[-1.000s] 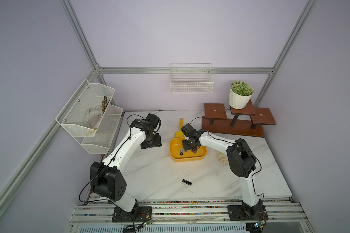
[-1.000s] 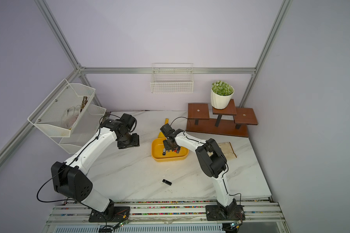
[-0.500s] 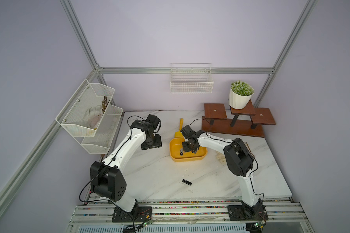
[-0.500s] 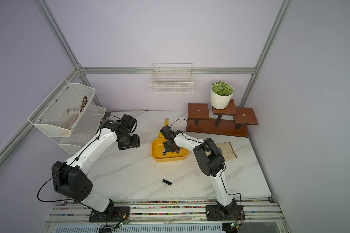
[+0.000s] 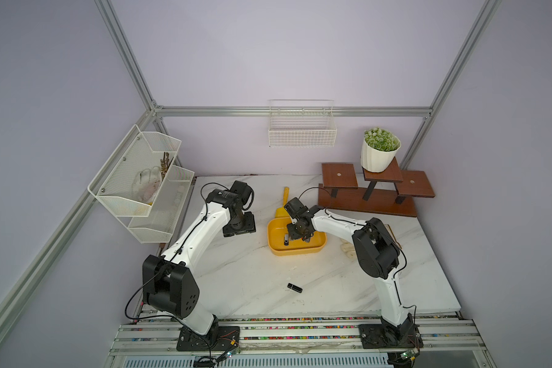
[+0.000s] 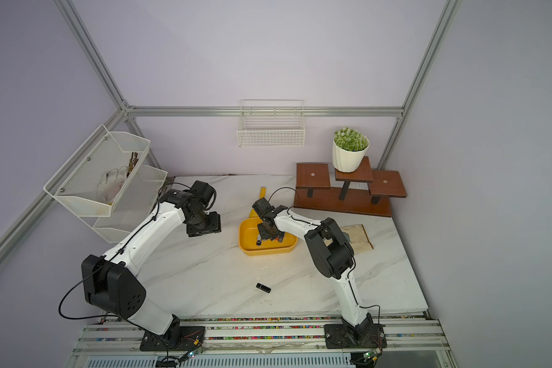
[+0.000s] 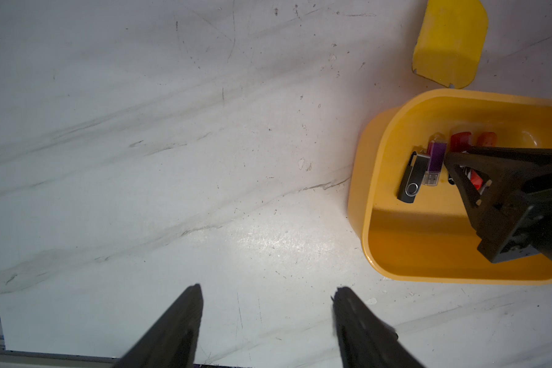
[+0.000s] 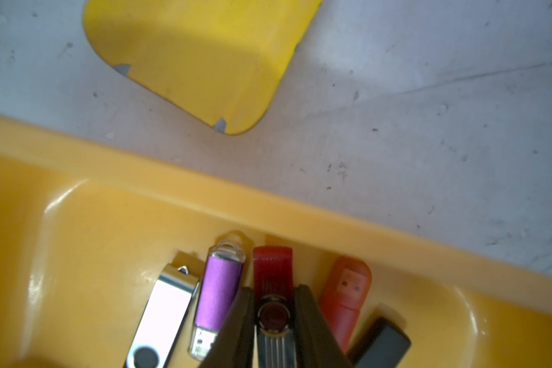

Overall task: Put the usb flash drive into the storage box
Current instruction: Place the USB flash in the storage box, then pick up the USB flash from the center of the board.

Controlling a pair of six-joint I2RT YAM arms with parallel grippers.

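Inspector: Tabletop, front edge: what lies there?

Assessor: One black usb flash drive (image 5: 294, 287), flat on the marble table (image 5: 236, 270). It is well apart from both arms and outside the storage box (image 5: 295, 252). It shows in both top views.

Inspector: Next back?

Assessor: The storage box, mid-table. The right gripper (image 8: 274, 288) reaches down into it. Its fingers (image 8: 313, 325) stand narrowly on either side of a red usb flash drive (image 8: 272, 267) with a metal swivel. That drive lies on the box floor, its end towards the wall nearest the scoop. Whether the fingers clamp it or merely flank it, I cannot tell.

Inspector: Other contents?

Assessor: Side by side with it are a silver swivel drive (image 8: 166, 312), a purple drive (image 8: 220, 290) and an orange-red capped drive (image 8: 348, 290). A dark drive (image 8: 383, 344) is partly cut off at the frame edge.

Inspector: Left arm?

Assessor: The left gripper (image 7: 268, 288) hangs above bare marble to the left of the box, fingers spread wide, grasping nothing.

Inspector: Beyond?

Assessor: A yellow scoop (image 5: 284, 204) lies just behind the box, apart from its rim. Further back on the right, a wooden stand (image 5: 368, 200) bears a white plant pot (image 5: 378, 156). A wire basket (image 5: 301, 133) hangs on the back wall, and mesh shelves (image 5: 134, 178) on the left wall.
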